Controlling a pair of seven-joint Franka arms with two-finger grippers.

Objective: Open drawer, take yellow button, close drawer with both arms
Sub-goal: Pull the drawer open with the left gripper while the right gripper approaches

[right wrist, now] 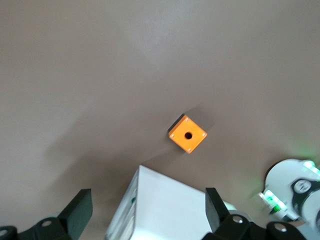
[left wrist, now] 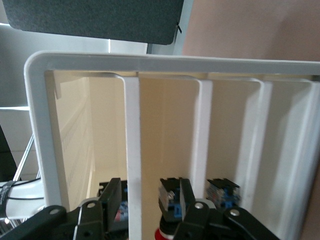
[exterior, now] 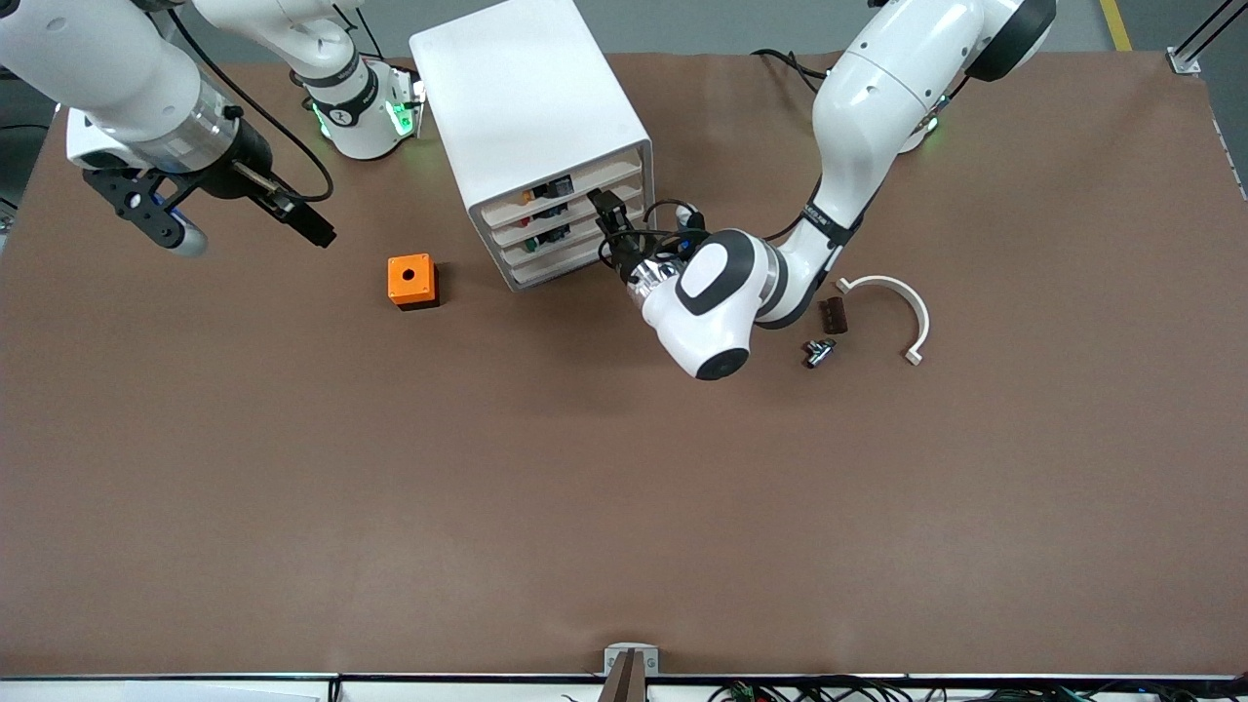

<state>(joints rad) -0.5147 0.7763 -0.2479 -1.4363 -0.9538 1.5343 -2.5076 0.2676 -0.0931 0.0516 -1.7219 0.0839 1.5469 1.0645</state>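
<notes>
The white cabinet (exterior: 531,107) stands toward the robots' side of the table, and its four drawers look shut. The top drawer (exterior: 565,185) shows an orange-capped button (exterior: 529,196) inside. My left gripper (exterior: 609,210) is at the cabinet's front. In the left wrist view its open fingers (left wrist: 112,197) straddle the top drawer's front lip (left wrist: 132,150), and the gripper (left wrist: 147,197) holds nothing. A blue-black part (left wrist: 120,212) shows in the drawer past one finger. My right gripper (exterior: 283,210) hangs wide open and empty (right wrist: 148,210) in the air toward the right arm's end, looking down mostly on the bare table.
An orange cube with a hole (exterior: 412,281) sits beside the cabinet, nearer the front camera; it also shows in the right wrist view (right wrist: 188,134). Near the left arm's elbow lie a white curved bracket (exterior: 892,312), a small brown block (exterior: 832,315) and a small metal part (exterior: 819,352).
</notes>
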